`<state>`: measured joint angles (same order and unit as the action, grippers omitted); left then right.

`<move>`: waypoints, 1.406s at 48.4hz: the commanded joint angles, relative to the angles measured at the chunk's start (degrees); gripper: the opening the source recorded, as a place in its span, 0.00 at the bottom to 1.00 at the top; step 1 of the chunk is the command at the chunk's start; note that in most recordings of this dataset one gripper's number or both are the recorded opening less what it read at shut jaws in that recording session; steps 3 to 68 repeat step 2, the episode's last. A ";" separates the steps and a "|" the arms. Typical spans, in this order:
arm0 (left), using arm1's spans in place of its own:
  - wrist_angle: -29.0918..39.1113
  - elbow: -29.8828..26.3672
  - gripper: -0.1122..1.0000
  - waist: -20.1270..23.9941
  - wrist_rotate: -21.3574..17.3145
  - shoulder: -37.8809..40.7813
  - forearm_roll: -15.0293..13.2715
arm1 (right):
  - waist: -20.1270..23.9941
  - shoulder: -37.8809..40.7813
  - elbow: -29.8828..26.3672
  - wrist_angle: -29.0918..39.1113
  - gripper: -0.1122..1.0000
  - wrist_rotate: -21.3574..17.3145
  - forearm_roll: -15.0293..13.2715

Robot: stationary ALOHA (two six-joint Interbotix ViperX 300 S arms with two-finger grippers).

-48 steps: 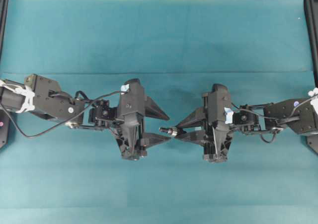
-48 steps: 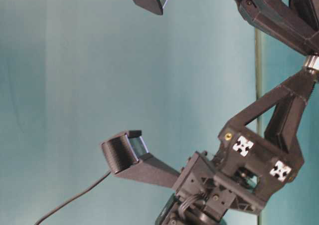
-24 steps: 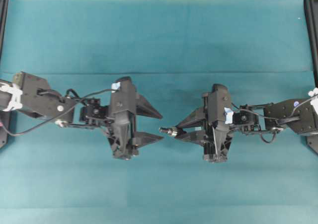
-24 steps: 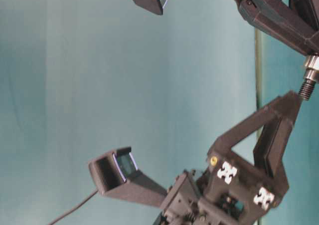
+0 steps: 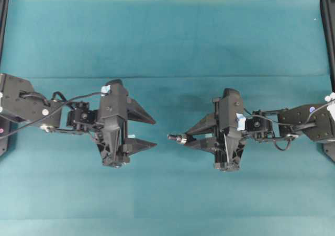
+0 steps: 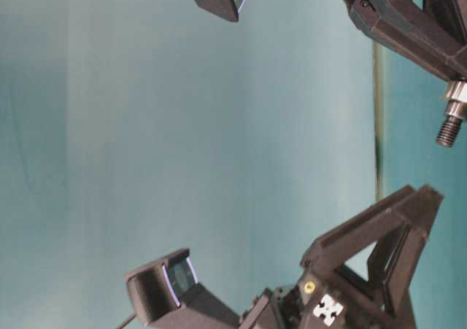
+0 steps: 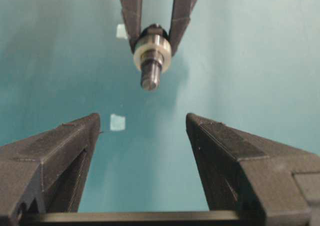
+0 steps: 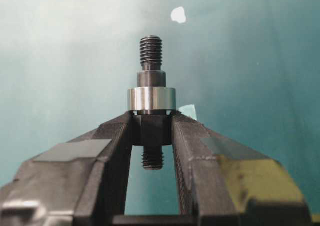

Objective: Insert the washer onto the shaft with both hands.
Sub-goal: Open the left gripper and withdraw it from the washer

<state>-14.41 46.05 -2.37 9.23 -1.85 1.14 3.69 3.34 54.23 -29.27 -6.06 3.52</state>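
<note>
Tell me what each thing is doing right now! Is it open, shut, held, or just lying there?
left gripper: open, empty, apart from the shaft.
right gripper: shut on the shaft.
shaft: held, threaded end sticking out toward the left gripper.
washer: on the shaft, up against the right gripper's fingertips.
pale square scrap: lying flat on the teal table cover.

Between the right gripper's [image 8: 152,131] fingertips, the middle of the shaft [image 8: 151,65] is hidden. In the table-level view the picture's edge cuts off both grippers' bodies. The left gripper's [image 7: 142,131] finger bases run off the left wrist view's lower edge.
</note>
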 commanded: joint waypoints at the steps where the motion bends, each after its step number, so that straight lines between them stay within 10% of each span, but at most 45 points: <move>1: -0.18 0.00 0.82 -0.09 0.09 -1.32 0.09 | 0.09 -0.53 -1.05 -0.26 0.10 -0.35 0.09; 68: -0.18 0.00 0.82 -0.09 0.09 -1.41 0.00 | 0.09 -0.53 -0.97 -0.35 0.10 -0.44 0.09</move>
